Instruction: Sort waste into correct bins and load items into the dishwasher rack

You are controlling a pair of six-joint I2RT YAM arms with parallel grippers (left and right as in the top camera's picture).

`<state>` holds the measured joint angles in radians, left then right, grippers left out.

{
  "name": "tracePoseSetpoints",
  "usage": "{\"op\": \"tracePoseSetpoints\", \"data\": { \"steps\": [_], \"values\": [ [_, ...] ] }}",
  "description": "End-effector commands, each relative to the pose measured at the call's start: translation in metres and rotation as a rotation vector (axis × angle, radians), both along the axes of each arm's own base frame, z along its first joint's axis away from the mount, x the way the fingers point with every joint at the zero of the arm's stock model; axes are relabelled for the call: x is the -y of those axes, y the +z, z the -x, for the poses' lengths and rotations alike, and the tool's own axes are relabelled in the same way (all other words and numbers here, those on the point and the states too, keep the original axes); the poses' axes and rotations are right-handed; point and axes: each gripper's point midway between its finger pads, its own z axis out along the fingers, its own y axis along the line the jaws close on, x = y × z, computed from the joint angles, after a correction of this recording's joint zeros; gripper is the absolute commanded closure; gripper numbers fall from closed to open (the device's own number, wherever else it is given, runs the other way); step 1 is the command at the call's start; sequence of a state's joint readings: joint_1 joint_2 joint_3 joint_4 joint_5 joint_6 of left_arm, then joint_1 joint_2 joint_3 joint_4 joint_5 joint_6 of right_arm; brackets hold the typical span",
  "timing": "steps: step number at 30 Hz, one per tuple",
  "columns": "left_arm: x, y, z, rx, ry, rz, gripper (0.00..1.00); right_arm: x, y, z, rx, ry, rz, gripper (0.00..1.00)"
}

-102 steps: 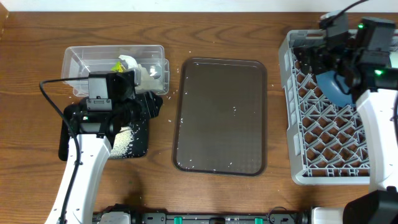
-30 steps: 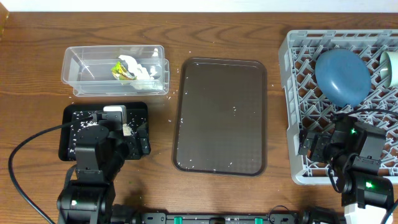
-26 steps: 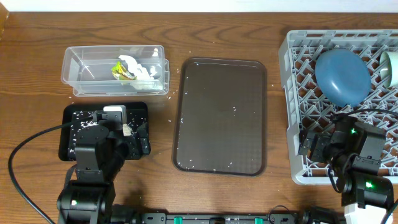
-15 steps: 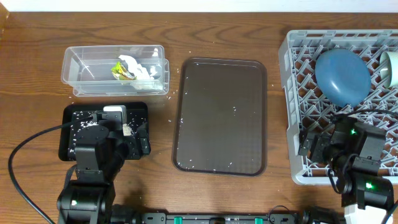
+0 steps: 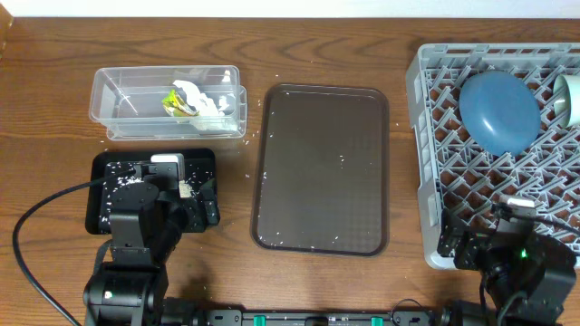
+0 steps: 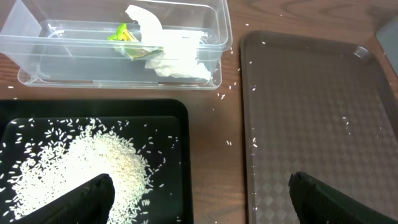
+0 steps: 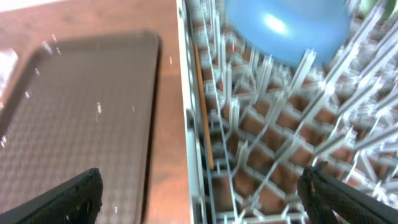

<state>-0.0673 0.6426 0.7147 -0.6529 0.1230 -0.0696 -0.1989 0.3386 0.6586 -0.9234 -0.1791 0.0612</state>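
Observation:
The clear tub at the back left holds crumpled white tissue and the yellow-green wrapper. The black tray in front of it holds white rice. The grey dishwasher rack at the right holds the dark blue plate, a pale cup at its right edge and the wooden chopstick. The bowls are not in view. My left gripper is open and empty over the black tray's near right corner. My right gripper is open and empty over the rack's near left edge.
The large brown serving tray lies in the middle with a few rice grains on it. Stray grains lie on the wooden table between the tray and the bins. Both arm bases are at the table's near edge.
The right arm has drawn back toward the near edge, still over the rack's front corner. Over the longer span both arms drew back toward the near edge; the plate now rests in the rack.

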Motion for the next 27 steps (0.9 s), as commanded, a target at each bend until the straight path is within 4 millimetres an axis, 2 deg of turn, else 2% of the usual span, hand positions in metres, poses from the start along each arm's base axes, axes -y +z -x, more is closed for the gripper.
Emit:
{"op": "tracePoseSetpoints", "data": {
  "steps": [1, 6, 11, 20, 27],
  "values": [
    [-0.002, 0.001, 0.0, 0.006, 0.003, -0.02, 0.08, 0.001, 0.008, 0.002, 0.056, -0.01, 0.011, 0.01],
    [-0.002, 0.001, 0.0, 0.006, 0.003, -0.02, 0.08, 0.0, 0.014, 0.007, 0.091, -0.01, 0.018, 0.01],
    [-0.002, 0.001, 0.0, 0.006, 0.003, -0.02, 0.08, -0.001, 0.007, 0.011, 0.06, -0.01, 0.012, 0.01],
    [-0.002, 0.001, 0.0, 0.006, 0.003, -0.02, 0.08, 0.005, -0.019, 0.028, -0.068, -0.039, 0.036, 0.01],
    [-0.002, 0.001, 0.0, 0.006, 0.003, -0.02, 0.08, 0.005, -0.037, 0.03, -0.094, -0.043, 0.032, 0.01]
  ]
}}
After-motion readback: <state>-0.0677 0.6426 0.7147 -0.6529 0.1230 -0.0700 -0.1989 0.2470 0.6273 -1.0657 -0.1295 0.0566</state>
